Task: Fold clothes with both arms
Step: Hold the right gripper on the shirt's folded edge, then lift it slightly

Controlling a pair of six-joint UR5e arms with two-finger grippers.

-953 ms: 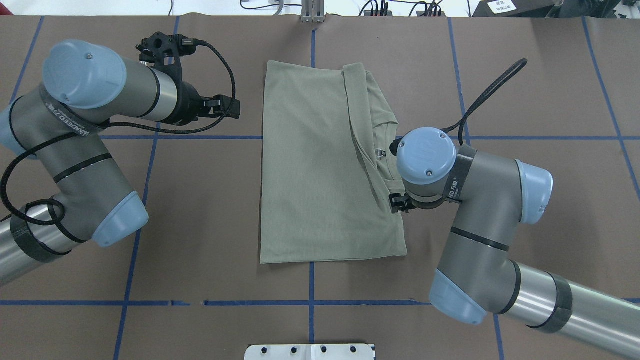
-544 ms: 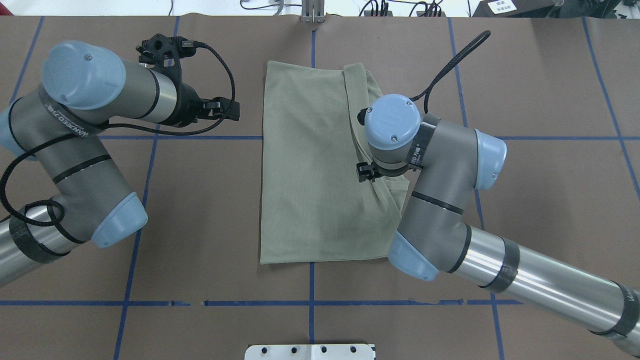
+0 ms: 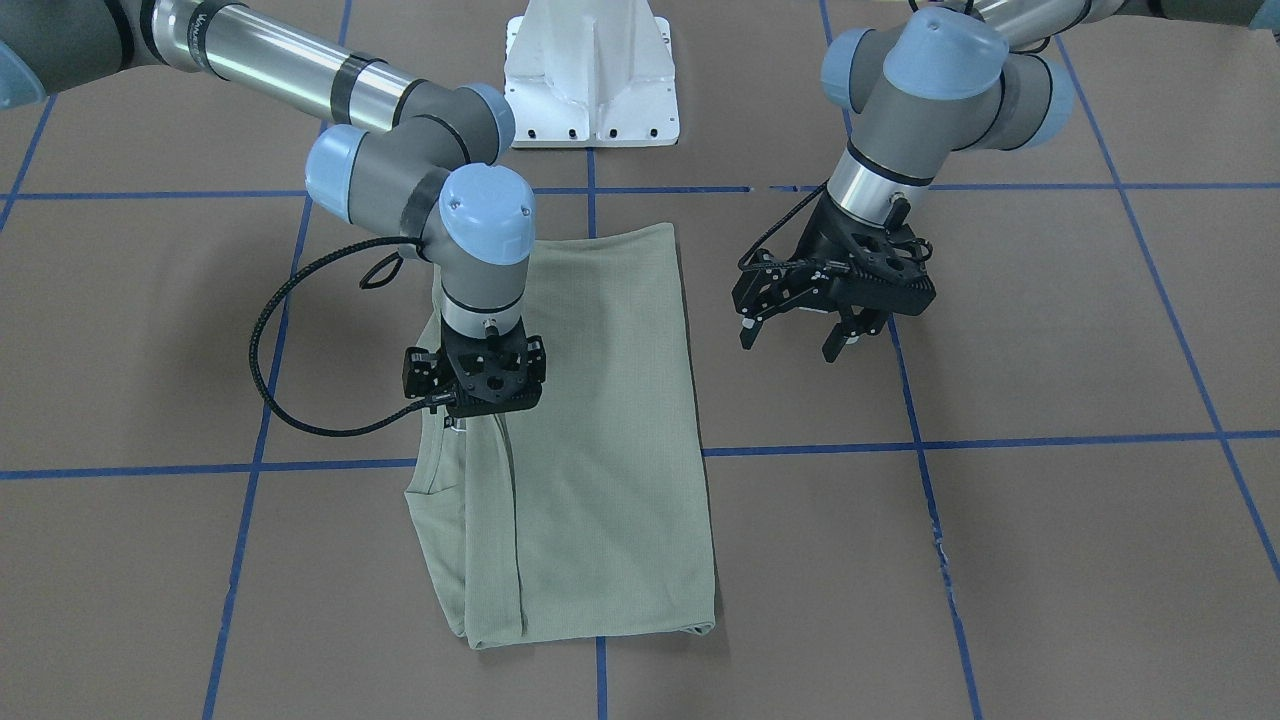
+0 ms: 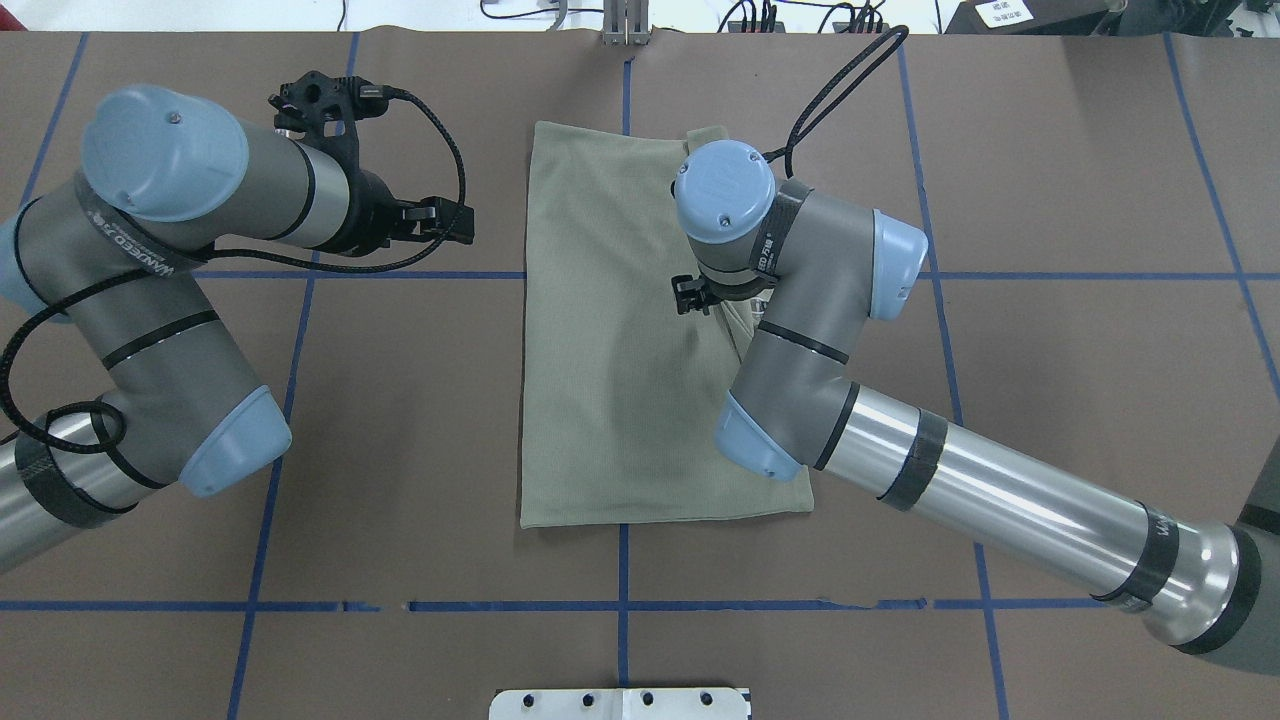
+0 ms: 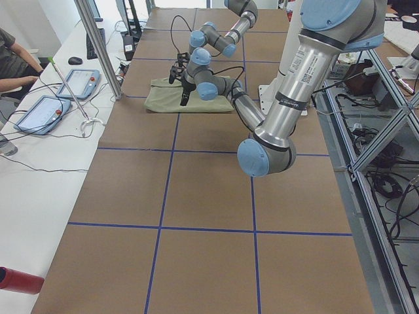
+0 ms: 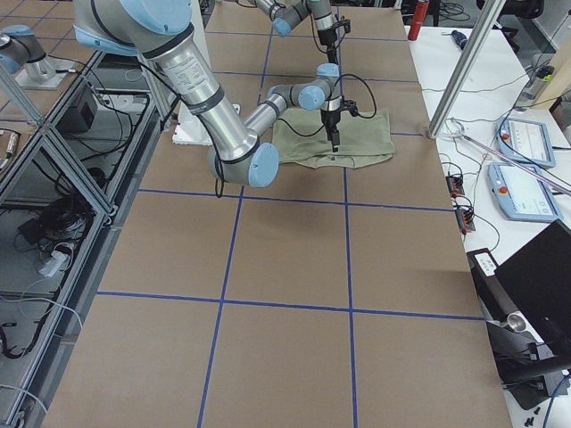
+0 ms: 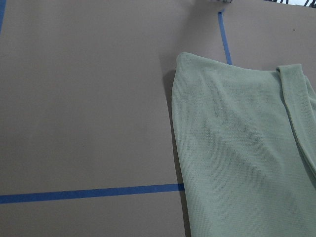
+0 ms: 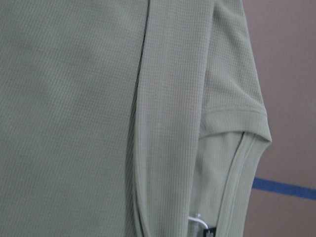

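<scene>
Here, one folded shirt (image 4: 620, 350) at table (image 4: 1050, 400) centre; two grippers: right gripper (image 3: 478, 415) open just above shirt, left gripper (image 3: 795, 335) released, beside shirt.

You get bright, even light from above, with soft short shadows under the shirt (image 4: 630, 340) edges. Glare streaks the right arm (image 4: 1000, 500) tube. The right wrist view is slightly soft; other views are sharp.

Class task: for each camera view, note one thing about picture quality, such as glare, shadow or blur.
Overhead exterior: bright glare streak along the right arm's silver tube. Front-facing: soft shadow beside the shirt. Right wrist view: close-up knit fairly sharp, neck label cut off at the bottom edge.
</scene>
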